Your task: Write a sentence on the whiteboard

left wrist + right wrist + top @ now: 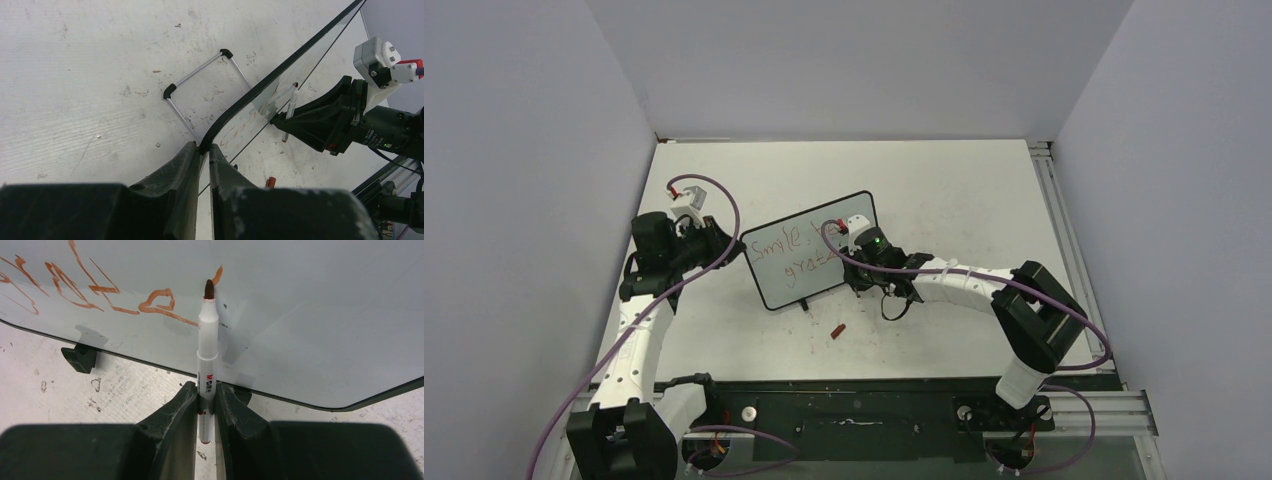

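The board (796, 288) stands tilted on the table (75, 75) between the 2 grippers, propped from behind on a thin wire stand (200, 75) w/ black corner pieces. Its L edge is pinched by the L gripper (204, 147), jaws clenched on the thin black frame. The R gripper (206, 390), in front of the board's R half, is clamped on the marker (207, 340) low on its barrel. The tip is set at the end of line 2 of the sentence (789, 252), seemingly touching the board. Only "Smile," and approx. "grat" can be read, so the task is judged part done.

Risks, as judged:
- The marker is gripped near its tail, so a long lever is left. W/ a slim, smooth, round plastic barrel, it could be swivelled or pushed back in the jaws by tip pressure, and strokes would fade or wander.
- The board is held at 1 edge only. W/ its glossy face and slick rounded frame, it could be pivoted about the L gripper or tipped back on the stand if pressed too hard.
- Red ink on a glossy face is easily smeared if the R gripper or its cable (829, 238) is dragged across it.
- The cap (838, 330) lies on the rough, scuffed table in front of the board and could be knocked away by the arm.
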